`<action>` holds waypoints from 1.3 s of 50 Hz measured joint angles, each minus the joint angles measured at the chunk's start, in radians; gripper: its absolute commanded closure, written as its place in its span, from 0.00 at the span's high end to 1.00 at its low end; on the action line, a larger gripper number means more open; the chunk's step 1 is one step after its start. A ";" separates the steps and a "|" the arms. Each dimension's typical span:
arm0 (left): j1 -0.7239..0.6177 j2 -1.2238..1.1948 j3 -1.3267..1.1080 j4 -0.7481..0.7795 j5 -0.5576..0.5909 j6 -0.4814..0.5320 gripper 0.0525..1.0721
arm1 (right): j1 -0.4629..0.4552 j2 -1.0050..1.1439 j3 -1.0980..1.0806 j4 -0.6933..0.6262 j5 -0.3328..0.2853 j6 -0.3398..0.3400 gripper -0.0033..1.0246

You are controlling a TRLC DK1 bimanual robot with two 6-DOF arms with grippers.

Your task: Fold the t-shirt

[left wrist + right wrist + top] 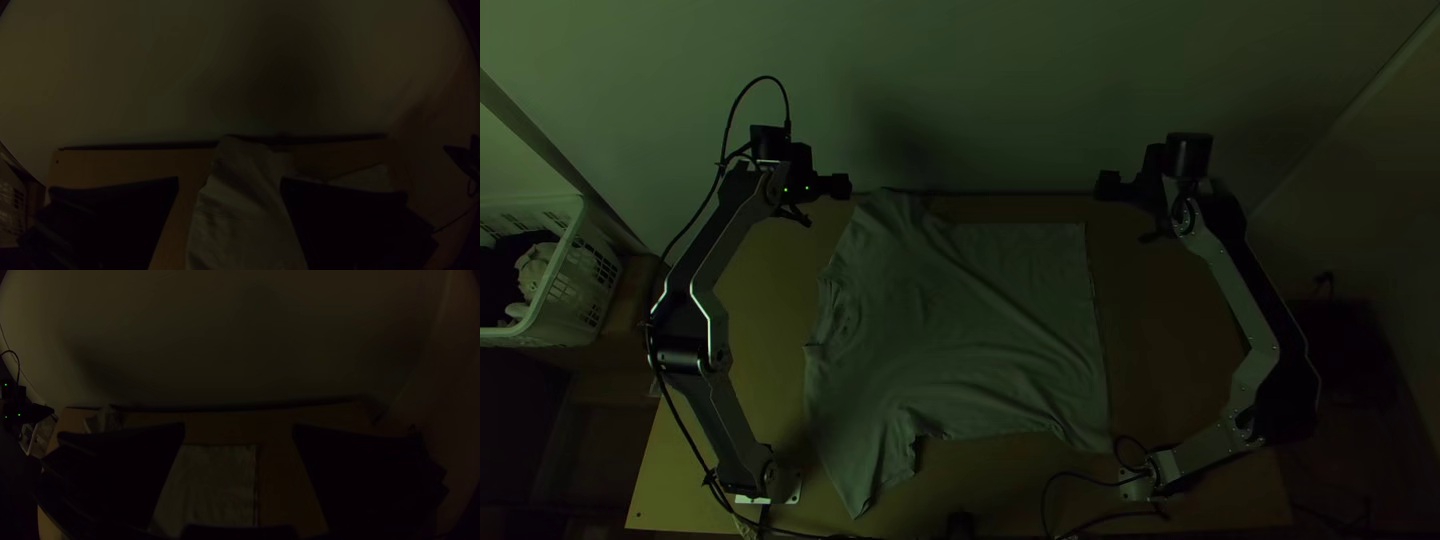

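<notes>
The grey-green t-shirt lies spread on the table, collar toward the left arm, hem toward the right arm. One sleeve points to the far edge, the other to the near edge; creases run across the body. My left gripper is above the far left, beside the far sleeve. My right gripper is beyond the shirt's far hem corner. In the left wrist view, the left gripper stands open, with the shirt beyond its parted fingers. The right gripper is open too, the shirt's hem part beyond it.
A white basket with items in it stands left of the wooden table. A pale wall rises behind the table's far edge. Black cables lie by the right arm's base, and a small dark object sits at the near edge.
</notes>
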 measured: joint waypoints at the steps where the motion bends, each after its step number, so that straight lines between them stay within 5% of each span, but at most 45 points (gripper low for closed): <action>1: 0.000 0.015 0.008 -0.003 0.000 0.000 0.94 | 0.000 0.008 0.007 -0.006 0.000 0.001 0.96; 10: 0.000 0.151 0.106 -0.042 0.003 0.000 0.86 | -0.001 0.069 0.049 -0.039 0.000 0.019 0.96; 45: -0.006 0.416 0.300 -0.076 0.006 0.000 0.85 | -0.001 0.159 0.049 -0.047 0.000 0.053 0.96; 47: -0.008 0.422 0.300 -0.076 0.006 0.000 0.77 | -0.001 0.164 0.049 -0.047 0.000 0.053 0.96; 56: -0.015 0.440 0.300 -0.078 0.006 0.019 0.02 | -0.001 0.208 0.050 -0.047 0.000 0.056 0.93; 65: -0.016 0.441 0.301 -0.066 0.006 0.011 0.02 | -0.003 0.286 0.078 -0.047 0.002 0.056 0.90</action>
